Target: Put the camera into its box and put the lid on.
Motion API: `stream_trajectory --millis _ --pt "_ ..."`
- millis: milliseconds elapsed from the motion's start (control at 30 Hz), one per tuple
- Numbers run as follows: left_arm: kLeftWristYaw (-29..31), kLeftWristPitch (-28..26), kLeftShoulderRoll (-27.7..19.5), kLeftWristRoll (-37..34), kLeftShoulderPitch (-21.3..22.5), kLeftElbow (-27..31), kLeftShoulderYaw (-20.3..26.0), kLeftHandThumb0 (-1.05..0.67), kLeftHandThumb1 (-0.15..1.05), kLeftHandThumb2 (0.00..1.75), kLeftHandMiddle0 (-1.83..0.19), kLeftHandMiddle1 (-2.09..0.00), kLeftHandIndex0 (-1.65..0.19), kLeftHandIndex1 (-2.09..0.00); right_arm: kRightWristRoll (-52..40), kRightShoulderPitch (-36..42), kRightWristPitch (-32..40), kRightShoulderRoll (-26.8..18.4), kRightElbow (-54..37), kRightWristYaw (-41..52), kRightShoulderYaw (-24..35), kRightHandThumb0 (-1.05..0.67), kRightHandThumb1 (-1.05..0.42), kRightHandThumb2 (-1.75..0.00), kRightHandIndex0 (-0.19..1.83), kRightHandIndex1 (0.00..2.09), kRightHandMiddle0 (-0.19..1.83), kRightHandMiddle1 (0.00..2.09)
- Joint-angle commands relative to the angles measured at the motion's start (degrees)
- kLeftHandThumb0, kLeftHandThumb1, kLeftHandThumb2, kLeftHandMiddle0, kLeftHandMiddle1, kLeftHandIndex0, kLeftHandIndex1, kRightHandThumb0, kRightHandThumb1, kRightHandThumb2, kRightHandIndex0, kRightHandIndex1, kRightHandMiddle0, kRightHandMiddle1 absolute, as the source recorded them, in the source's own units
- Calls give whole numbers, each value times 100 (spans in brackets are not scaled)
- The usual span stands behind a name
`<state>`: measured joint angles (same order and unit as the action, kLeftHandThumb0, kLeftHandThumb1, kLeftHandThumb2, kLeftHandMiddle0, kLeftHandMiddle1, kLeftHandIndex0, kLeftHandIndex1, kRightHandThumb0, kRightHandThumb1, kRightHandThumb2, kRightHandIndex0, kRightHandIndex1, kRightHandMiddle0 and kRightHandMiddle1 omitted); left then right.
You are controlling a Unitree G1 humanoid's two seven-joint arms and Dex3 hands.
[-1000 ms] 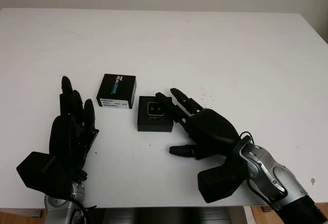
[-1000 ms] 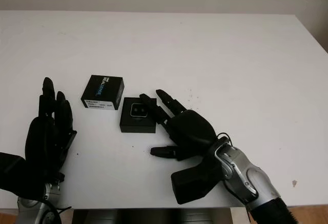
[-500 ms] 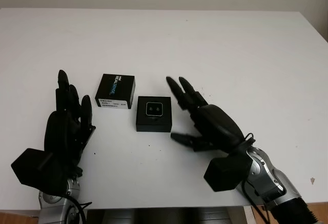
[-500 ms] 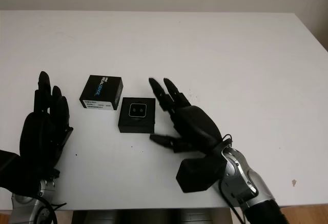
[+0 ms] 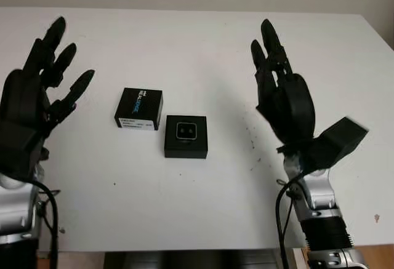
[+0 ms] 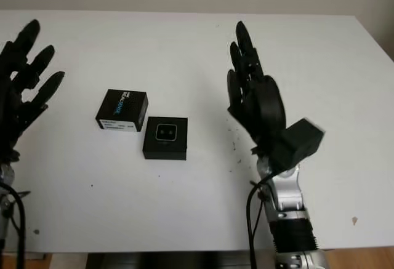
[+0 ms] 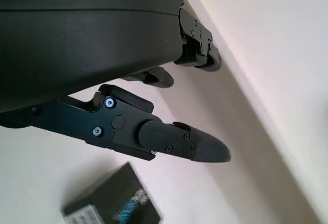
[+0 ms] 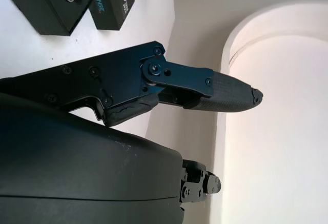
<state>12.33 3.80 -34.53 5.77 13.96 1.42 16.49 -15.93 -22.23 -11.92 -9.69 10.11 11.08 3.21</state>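
both sets of fingers (image 5: pixel 268 47) extended, holding nothing; left hand (image 5: pixel 28 106) raised at 9 o'clock, right hand (image 5: pixel 284 100) at 3, palms up off the tabletop (image 5: pixel 184 47). camera (image 5: pixel 186 132) sits in its box (image 5: pixel 186 137) at centre; lid (image 5: pixel 140 109) just beside at 10 o'clock. lid prob light, stiff cardboard, smooth; pinch its side edges.

Both hands raised, box uncovered.
Camera (image 5: pixel 186 132) sits in its box (image 5: pixel 185 137) mid-frame; lid (image 5: pixel 140 109) just left; left hand (image 5: pixel 31 96) and right hand (image 5: pixel 284 100) open at the sides.
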Motion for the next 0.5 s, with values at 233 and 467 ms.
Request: stream_trajectory --millis 233,467 --pt "1452 357 -1309 449 966 -950 -822 -73 85 4 -19 -1 -19 -6 -686 -152 1003 175 -139 30 557 -73 -105 -56 -2 7 -2 11" --pt "1809 1355 -1592 1143 1721 -1930 -1619 -83 87 5 -3 -2 -4 0 -840 -177 1614 256 -328 -205 766 -71 -105 -56 -1 8 -2 12"
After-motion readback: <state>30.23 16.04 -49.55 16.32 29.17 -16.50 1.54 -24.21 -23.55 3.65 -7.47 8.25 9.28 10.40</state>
